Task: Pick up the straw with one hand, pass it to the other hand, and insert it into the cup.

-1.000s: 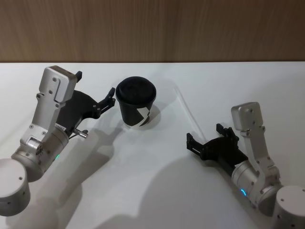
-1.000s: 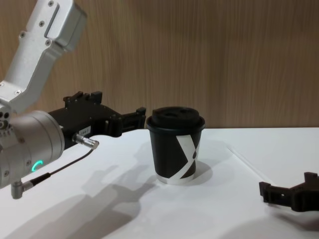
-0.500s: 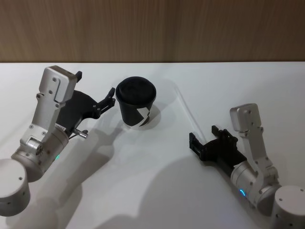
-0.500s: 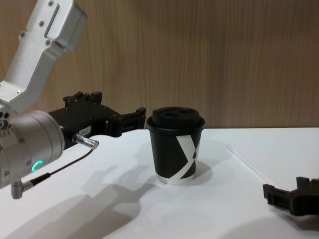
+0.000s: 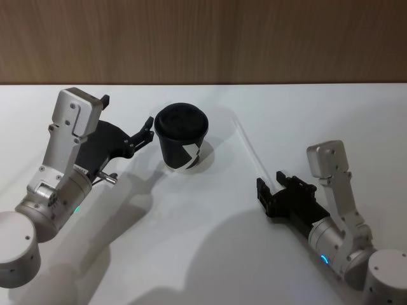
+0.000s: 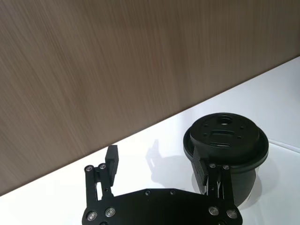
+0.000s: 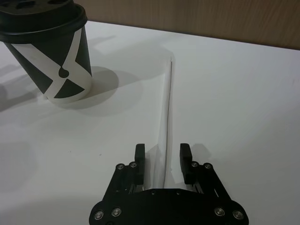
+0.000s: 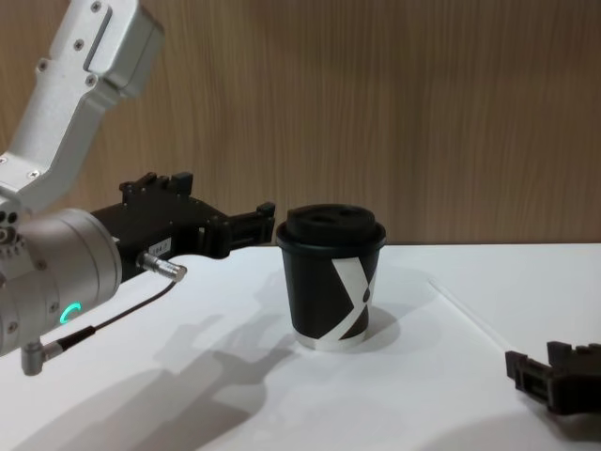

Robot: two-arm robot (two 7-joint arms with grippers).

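Straw: lies flat on the table, right of the cup. Its near end sits between the right gripper's spread, empty fingers. Probably feather-light, slippery, easily crushed; pinch gently near that end. Left gripper: wide open, empty, just left of the cup.

Thin clear-white straw is lying flat, near end sitting between the right gripper's spread fingers, running straight out ahead of it. Black lidded cup with the white X stands upright just beside one fingertip of the left gripper, which is spread wide too.
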